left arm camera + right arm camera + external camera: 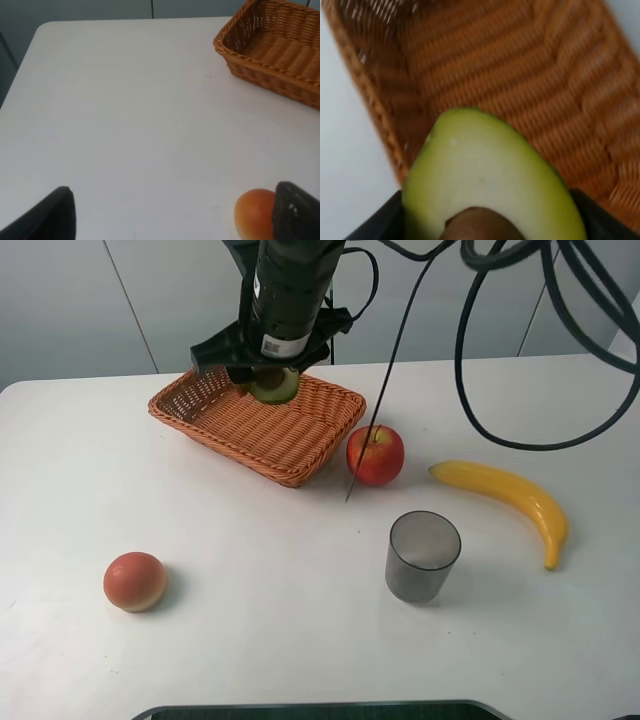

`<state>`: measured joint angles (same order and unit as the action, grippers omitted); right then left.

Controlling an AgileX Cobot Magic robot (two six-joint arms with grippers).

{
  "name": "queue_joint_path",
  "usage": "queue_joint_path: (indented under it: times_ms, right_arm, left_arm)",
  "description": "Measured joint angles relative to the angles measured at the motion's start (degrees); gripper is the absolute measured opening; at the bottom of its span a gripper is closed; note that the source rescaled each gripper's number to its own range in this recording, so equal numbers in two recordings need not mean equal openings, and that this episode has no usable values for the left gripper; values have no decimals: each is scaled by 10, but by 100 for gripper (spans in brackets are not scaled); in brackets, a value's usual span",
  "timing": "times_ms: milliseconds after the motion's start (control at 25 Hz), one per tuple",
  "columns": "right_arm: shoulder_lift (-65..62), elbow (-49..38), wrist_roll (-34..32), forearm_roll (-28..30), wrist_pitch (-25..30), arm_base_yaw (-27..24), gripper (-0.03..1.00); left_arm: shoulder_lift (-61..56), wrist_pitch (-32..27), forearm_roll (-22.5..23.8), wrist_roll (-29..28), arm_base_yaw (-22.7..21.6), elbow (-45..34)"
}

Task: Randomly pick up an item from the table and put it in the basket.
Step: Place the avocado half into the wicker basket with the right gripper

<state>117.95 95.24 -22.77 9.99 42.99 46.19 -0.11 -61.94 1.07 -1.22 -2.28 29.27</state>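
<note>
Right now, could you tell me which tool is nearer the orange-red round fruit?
Left. The left tool has the orange-red round fruit right beside it; the right tool holds a halved avocado over the wicker basket.

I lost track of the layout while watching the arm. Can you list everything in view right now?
Table: one, white, under everything.
Basket: one, orange-brown wicker, far centre of the table.
Avocado half: one, green with a brown pit, held above the basket.
Apple: one, red, just right of the basket.
Banana: one, yellow, right side of the table.
Cup: one, grey see-through, upright, nearer the camera than the apple.
Round fruit: one, orange-red, near left of the table.
Cables: several, black, hanging over the right side.
Left gripper: one, black, open, over bare table beside the round fruit.
Right gripper: one, black, shut on the avocado half.
</note>
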Motion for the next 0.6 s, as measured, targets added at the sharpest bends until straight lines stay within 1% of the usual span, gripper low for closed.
queue_joint_path:
  times_ms: [160,320,440,600]
  right_arm:
    - [31,0,-1,33,-56,-9,0]
    - [62,0,-1,55,-98,-10,0]
    - [81,0,-2,59,-116,-10,0]
    - [97,0,-2,61,-121,-10,0]
  left_arm:
    - [0,0,0,0,0,0]
    - [0,0,0,0,0,0]
    - [0,0,0,0,0,0]
    - [0,0,0,0,0,0]
